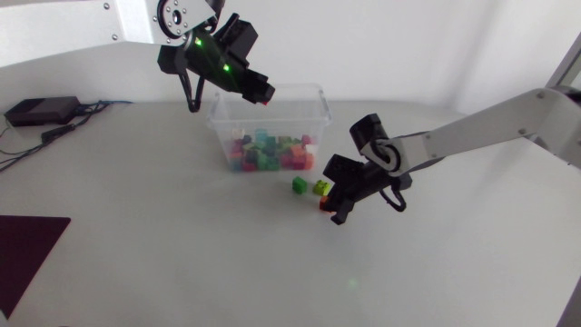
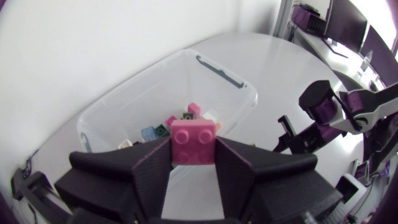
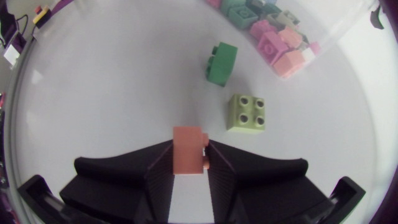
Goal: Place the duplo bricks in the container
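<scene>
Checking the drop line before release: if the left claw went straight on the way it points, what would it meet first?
Probably the pile of bricks inside the container: the left claw, shut on a pink brick, points into its open top. Depth is unclear.

A black box [image 1: 40, 110] lies by the table's [image 1: 182, 272] left edge; a dark maroon mat [image 1: 25, 259] nearer.

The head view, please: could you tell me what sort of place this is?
Probably a robotics lab bench: a plain white table, the left gripper holding a pink Duplo brick over a clear container, the right gripper gripping an orange Duplo brick.
</scene>
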